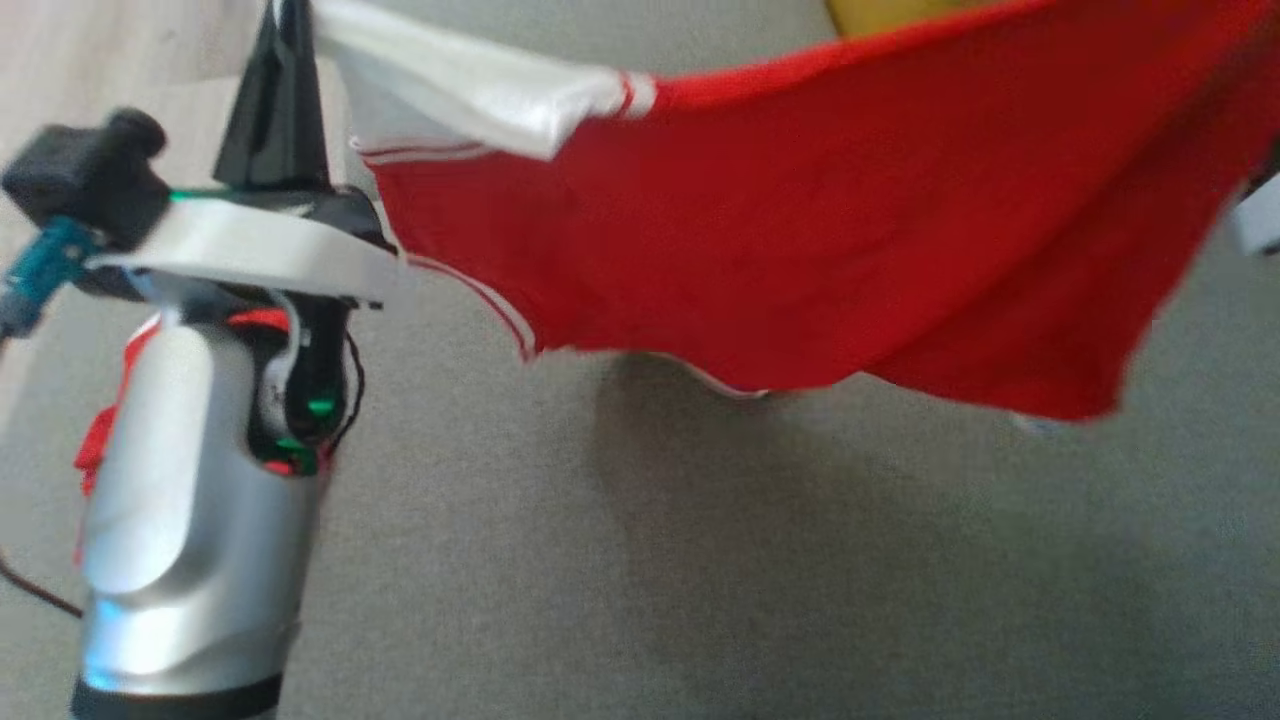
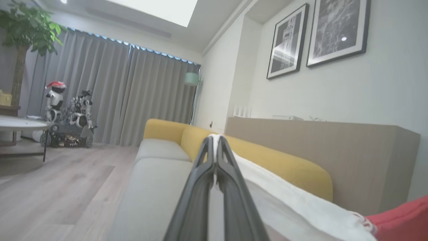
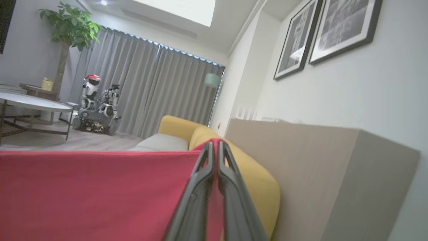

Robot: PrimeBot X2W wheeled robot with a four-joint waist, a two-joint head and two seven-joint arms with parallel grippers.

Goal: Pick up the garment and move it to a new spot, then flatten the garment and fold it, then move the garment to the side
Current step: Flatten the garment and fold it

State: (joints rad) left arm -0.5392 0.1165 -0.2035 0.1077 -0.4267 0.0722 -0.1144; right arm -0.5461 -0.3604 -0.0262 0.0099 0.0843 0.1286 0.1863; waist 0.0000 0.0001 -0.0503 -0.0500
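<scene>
**Head view.** The garment (image 1: 800, 230), red with a white sleeve, hangs stretched in the air above the grey seat of the sofa (image 1: 600, 560). Its white corner is pinched in the left gripper (image 1: 290, 20), which points up the view. The silver left forearm (image 1: 190, 520) rises near the sofa's left edge.

**Left wrist view.** The left gripper is pressed together on the white hem. The cloth trails right, along the sofa's yellow backrest.

**Right wrist view.** The right gripper (image 3: 215, 144) pinches the red edge. The cloth spreads leftward, in front of the sofa.
</scene>
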